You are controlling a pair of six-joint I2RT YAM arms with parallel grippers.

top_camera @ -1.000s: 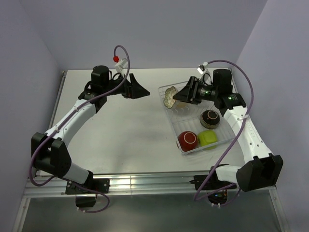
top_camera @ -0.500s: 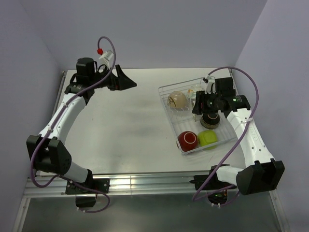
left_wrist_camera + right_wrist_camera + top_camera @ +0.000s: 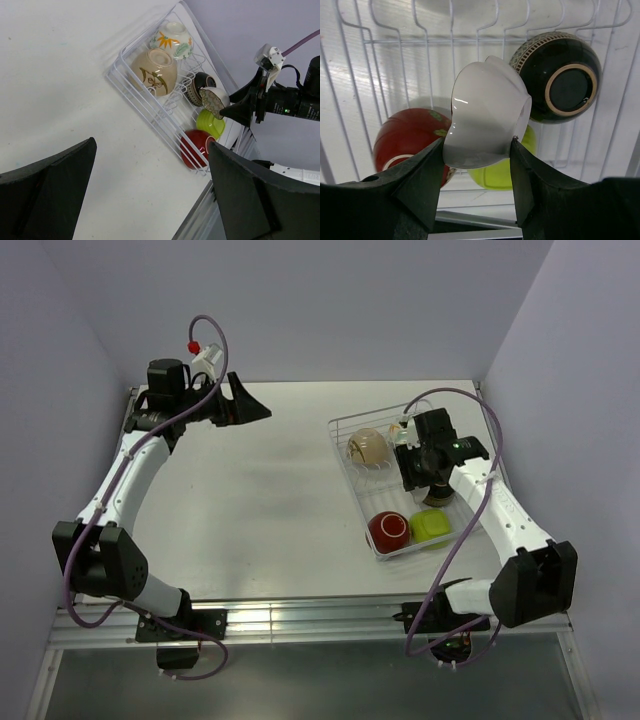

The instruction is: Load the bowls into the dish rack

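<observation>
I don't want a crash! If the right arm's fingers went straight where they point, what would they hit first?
Probably the yellow-green bowl in the dish rack, just behind the flower-shaped bowl that the right fingers hold. The red bowl sits close beside it, and depth is hard to judge.

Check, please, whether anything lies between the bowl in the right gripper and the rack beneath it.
Yes. The flower-shaped bowl in the right gripper hangs partly over the dark bowl in the dish rack; free tines lie beside it.
</observation>
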